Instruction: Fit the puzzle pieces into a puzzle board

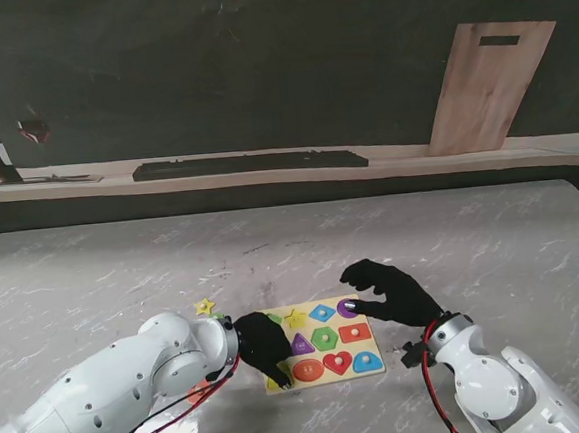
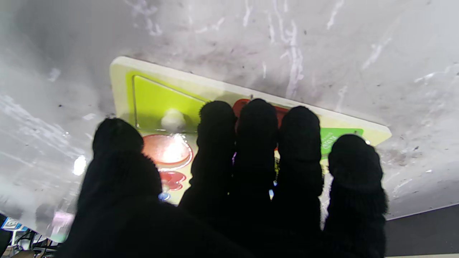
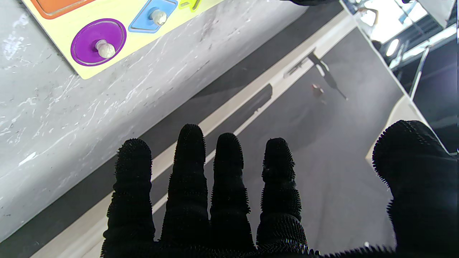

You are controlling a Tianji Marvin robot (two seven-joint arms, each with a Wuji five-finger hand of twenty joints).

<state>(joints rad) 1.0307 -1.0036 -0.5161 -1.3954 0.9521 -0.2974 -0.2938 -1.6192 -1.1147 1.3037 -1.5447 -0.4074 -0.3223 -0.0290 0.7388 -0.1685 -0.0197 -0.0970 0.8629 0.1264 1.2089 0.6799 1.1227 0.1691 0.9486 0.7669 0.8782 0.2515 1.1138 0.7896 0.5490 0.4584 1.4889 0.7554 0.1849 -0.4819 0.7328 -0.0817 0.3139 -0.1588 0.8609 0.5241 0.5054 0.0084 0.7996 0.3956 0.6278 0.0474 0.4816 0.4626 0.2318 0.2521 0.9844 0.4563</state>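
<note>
One loose yellow star piece on the marble table, far left. Left hand, fingers together, lies on puzzle board's left edge; grasp unclear. At least ten seated pieces visible. Right hand, fingers spread, empty.

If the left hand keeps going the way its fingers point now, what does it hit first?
Probably the puzzle board: the left hand hangs over its left edge, fingers aimed at the pieces. Height above it is unclear.
</note>
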